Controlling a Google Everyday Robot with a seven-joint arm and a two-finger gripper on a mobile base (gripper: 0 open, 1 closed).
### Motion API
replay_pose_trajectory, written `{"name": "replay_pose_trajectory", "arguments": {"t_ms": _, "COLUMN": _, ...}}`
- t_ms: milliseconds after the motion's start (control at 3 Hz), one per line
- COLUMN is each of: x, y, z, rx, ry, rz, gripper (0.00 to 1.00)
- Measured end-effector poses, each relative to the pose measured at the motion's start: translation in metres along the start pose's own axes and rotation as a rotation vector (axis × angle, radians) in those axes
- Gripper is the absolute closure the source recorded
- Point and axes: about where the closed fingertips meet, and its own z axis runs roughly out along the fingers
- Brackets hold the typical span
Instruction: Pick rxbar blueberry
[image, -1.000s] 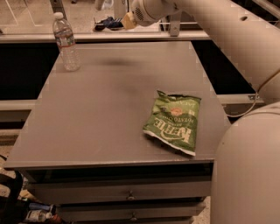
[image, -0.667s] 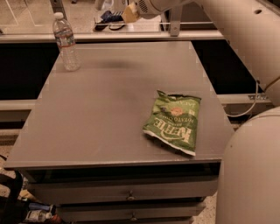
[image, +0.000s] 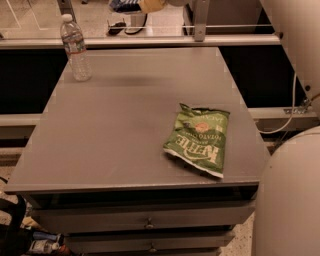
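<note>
While high beyond the table's (image: 125, 125) far edge, the gripper (image: 141, 5) pinches the rxbar blueberry (image: 123, 5).

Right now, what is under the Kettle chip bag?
The Kettle chip bag lies on the grey table; what is beneath is covered. The gripper is at the top edge.

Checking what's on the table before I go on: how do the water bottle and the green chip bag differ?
The water bottle stands upright at the far left corner; the chip bag lies flat near the front right. The bottle is clear and narrow; the bag is green, wide and crumpled. Both rest on the grey table, away from the gripper at the picture's top edge.
</note>
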Motion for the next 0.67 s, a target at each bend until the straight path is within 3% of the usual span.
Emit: {"name": "replay_pose_trajectory", "arguments": {"t_ms": 667, "x": 0.009, "y": 0.037, "z": -0.017, "rx": -0.126, "ry": 0.018, "rz": -0.057, "gripper": 1.0}}
